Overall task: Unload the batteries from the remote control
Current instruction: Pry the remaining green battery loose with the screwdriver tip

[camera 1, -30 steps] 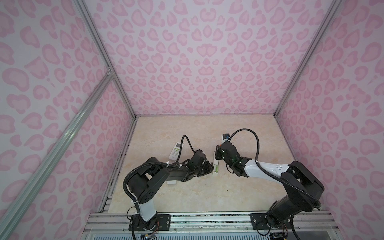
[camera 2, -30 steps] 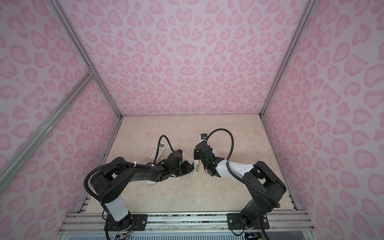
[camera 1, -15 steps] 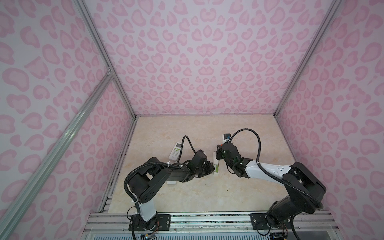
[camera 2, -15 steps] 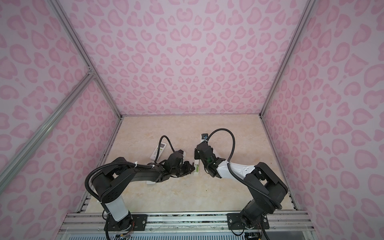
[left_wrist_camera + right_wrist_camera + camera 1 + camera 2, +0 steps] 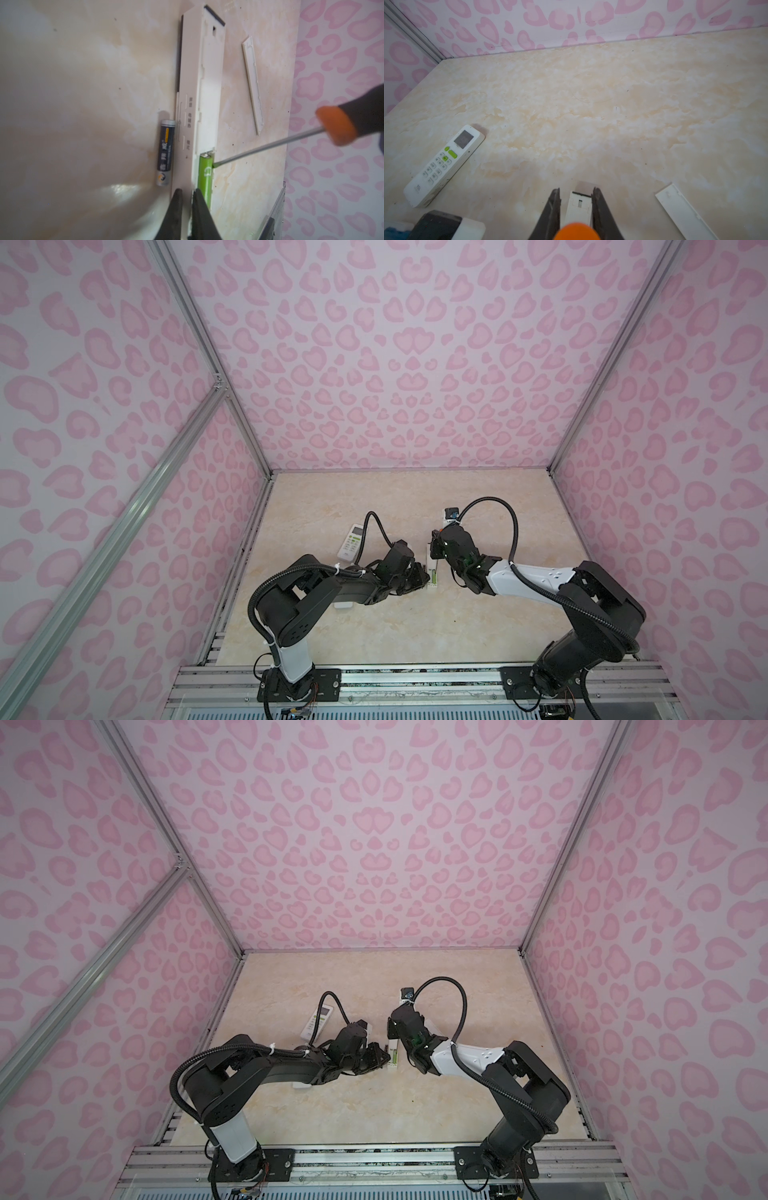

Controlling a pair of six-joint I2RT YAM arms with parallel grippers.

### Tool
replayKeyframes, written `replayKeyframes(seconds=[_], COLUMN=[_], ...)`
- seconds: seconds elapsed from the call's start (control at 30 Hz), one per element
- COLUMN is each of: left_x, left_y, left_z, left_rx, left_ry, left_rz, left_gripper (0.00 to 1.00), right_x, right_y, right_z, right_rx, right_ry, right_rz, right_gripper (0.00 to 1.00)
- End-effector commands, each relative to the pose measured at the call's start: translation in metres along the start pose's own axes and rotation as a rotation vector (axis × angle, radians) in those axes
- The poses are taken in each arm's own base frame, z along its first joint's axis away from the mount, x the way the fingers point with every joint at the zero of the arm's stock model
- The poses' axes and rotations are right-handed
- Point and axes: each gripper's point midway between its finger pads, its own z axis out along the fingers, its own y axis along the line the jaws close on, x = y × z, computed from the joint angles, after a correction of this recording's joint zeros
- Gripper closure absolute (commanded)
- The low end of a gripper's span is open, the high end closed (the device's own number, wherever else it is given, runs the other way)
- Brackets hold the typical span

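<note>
Beside left end effector (image 5: 188,191), green battery (image 5: 205,176)

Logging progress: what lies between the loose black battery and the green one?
In the left wrist view, only the casing of the white remote lies between the black battery and the green battery.

Both top views: high, front, looking down toward back wall (image 5: 395,364); whole table (image 5: 374,506) shared. Wrist views: close, low; both catch open remote (image 5: 200,83).

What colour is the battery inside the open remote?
The battery is lime green; the left wrist view shows it best.
</note>
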Motion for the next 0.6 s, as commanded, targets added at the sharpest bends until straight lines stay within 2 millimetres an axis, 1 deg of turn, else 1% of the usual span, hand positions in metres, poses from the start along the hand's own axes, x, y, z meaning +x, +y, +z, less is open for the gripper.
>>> replayKeyframes(seconds=[0.0, 0.13, 0.33, 0.4, 0.5, 0.57], left_x=[-0.002, -0.001, 0.002, 0.003, 0.004, 0.004], left_y=[-0.001, 0.0, 0.002, 0.001, 0.0, 0.0], left_z=[0.002, 0.003, 0.004, 0.004, 0.004, 0.004], left_rx=[0.002, 0.004, 0.01, 0.012, 0.013, 0.013], left_ry=[-0.006, -0.003, 0.0, 0.0, 0.0, -0.002], left_rz=[0.001, -0.006, -0.027, -0.029, -0.024, -0.028], left_gripper=[0.85, 0.87, 0.9, 0.91, 0.91, 0.91], right_x=[-0.001, 0.004, 0.009, 0.009, 0.01, 0.011], right_y=[0.001, 0.0, -0.005, -0.002, 0.001, 0.001], right_z=[0.002, 0.003, 0.007, 0.005, 0.002, 0.0], right_rx=[0.0, -0.002, -0.027, -0.028, 0.003, 0.008], right_ry=[-0.013, -0.008, -0.014, -0.023, -0.034, -0.038], right_rz=[-0.001, 0.02, 0.159, 0.15, 0.089, 0.09], right_gripper=[1.0, 1.0, 1.0, 1.0, 1.0, 1.0])
